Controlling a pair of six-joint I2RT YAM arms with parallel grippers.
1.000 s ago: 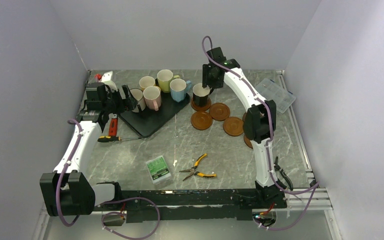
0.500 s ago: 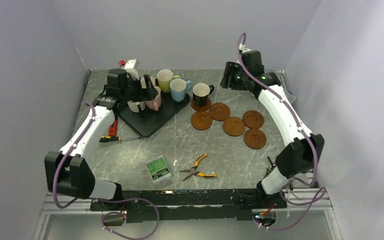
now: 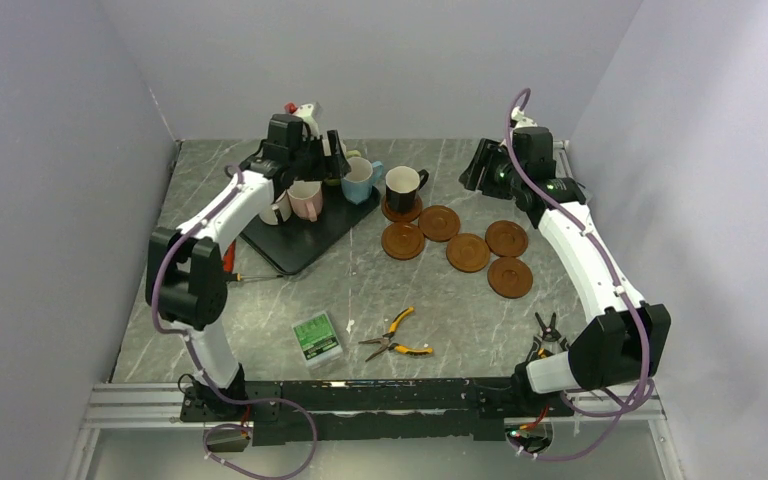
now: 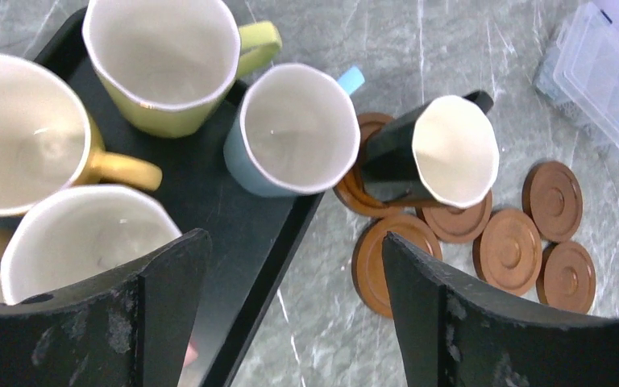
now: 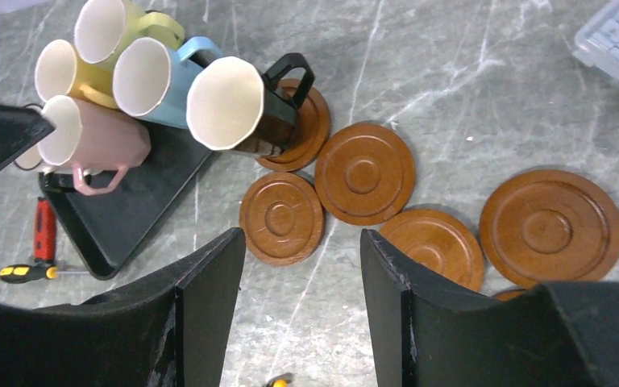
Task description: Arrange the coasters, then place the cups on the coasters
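Six reddish-brown coasters cluster right of centre, among them one (image 3: 439, 222) and one (image 3: 510, 277). The black cup (image 3: 401, 187) stands on the rear-left coaster (image 5: 306, 121). On the black tray (image 3: 290, 245) are the light blue cup (image 4: 298, 129), yellow-green cup (image 4: 161, 60), yellow-orange cup (image 4: 16, 137) and pink cup (image 3: 305, 198); a cream-white cup (image 3: 278, 208) shows beside the left arm. My left gripper (image 4: 294, 242) hovers open above the tray's right edge, near the light blue cup. My right gripper (image 5: 302, 238) hangs open and empty, raised at the back right of the coasters.
Orange-handled pliers (image 3: 397, 335) and a green box (image 3: 317, 336) lie near the front centre. A red-handled screwdriver (image 5: 40, 234) lies left of the tray. A clear plastic box (image 4: 596, 72) sits at the back right. Dark pliers (image 3: 550, 335) lie by the right arm's base.
My left arm swung right across the tray to the light blue cup, its jaws narrowing slightly. My right gripper drew back from the black cup, which stays on its coaster.
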